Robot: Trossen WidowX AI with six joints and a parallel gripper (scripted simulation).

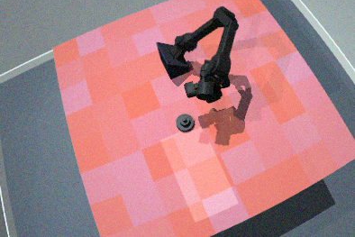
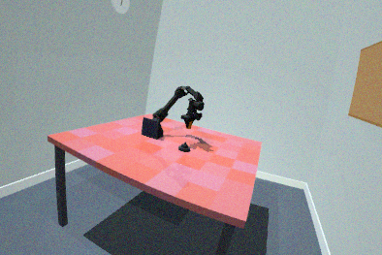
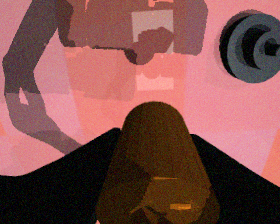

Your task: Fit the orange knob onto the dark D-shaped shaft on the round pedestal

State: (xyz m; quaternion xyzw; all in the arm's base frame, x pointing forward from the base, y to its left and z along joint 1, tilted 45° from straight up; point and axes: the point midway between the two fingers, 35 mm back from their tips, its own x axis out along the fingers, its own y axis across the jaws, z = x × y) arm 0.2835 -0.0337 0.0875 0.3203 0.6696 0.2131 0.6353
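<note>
The orange knob (image 3: 156,150) (image 2: 189,125) is between the fingers, dark and shaded in the wrist view. My gripper (image 2: 189,123) is shut on it and holds it above the table. In the top view the arm hides the knob and fingertips. The round dark pedestal (image 1: 180,127) (image 2: 184,149) (image 3: 237,67) stands on the table, off to the side of the knob, at the upper right of the wrist view. The dark shaft (image 3: 271,48) (image 1: 185,120) stands upright at its centre, bare. The shaft's flat side cannot be made out.
The patchwork table top (image 1: 108,141) (image 2: 145,162) carries the arm's base (image 1: 172,62) (image 2: 152,127) behind the pedestal. The arm's shadow (image 1: 227,125) (image 3: 30,110) falls beside the pedestal.
</note>
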